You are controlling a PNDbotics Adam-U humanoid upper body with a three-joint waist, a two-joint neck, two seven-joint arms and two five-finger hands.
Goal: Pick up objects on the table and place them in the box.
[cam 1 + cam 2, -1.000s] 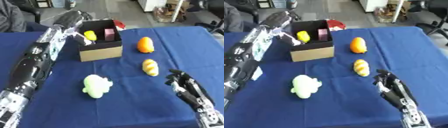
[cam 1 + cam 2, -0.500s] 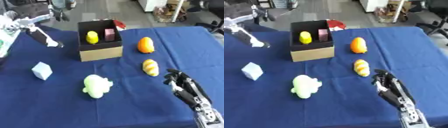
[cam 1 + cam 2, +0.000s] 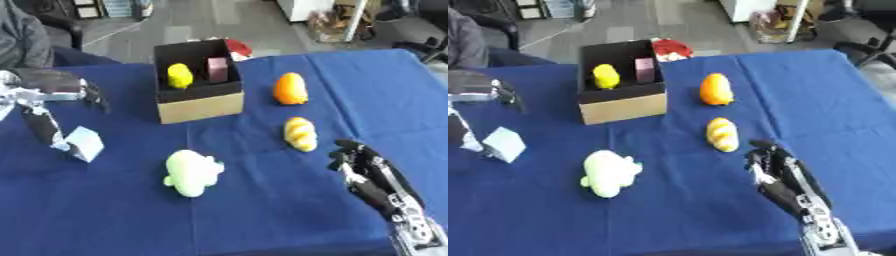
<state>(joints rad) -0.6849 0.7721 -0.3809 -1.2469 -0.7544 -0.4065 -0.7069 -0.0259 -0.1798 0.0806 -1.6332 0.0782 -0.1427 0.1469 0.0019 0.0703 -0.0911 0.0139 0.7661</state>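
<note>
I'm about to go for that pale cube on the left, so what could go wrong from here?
1. The left hand reaches the pale cube with only a fingertip at its edge, so it might push the cube away instead of grasping it.
2. The box already holds a yellow object and a dark red block, so room may be tight.

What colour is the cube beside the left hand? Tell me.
Pale blue-white cube, clearest in the left eye view.
</note>
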